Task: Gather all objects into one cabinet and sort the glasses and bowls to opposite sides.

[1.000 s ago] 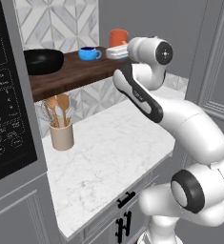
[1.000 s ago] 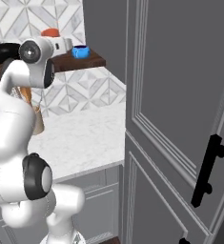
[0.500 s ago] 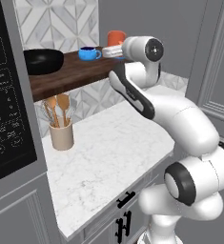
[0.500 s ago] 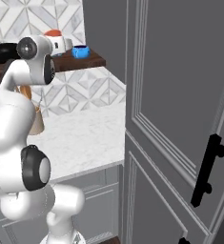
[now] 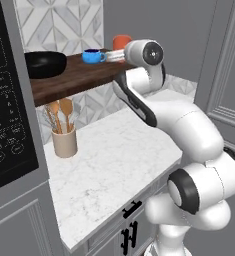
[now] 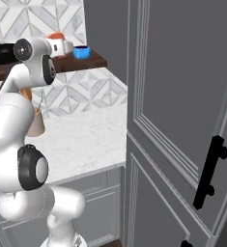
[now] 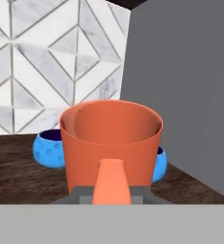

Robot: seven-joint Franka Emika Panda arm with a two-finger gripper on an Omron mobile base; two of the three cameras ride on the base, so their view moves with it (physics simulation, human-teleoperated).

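Observation:
My gripper (image 7: 112,193) is shut on the handle of the orange-red mug (image 7: 111,138), which stays upright over the right end of the dark brown shelf board (image 7: 18,176). Whether the mug's base touches the wood is hidden. Two bright-blue cups sit behind it, one to the left (image 7: 49,147) and one to the right (image 7: 160,162). From the left base view the mug (image 5: 121,41) is at the shelf's (image 5: 74,77) far end, a blue cup (image 5: 92,56) stands left of it, and the wide black bowl (image 5: 45,64) rests at the left end.
A beige utensil holder (image 5: 64,142) with wooden spoons stands on the marble counter (image 5: 119,150) under the shelf. A black microwave (image 5: 4,100) flanks the left. A grey wall (image 7: 180,71) borders the shelf's right end, and a tall grey cabinet door (image 6: 182,96) carries a black handle (image 6: 209,171).
The arm has reached slightly further in over the shelf, carrying the mug with it. The blue cups and the black bowl have stayed in place.

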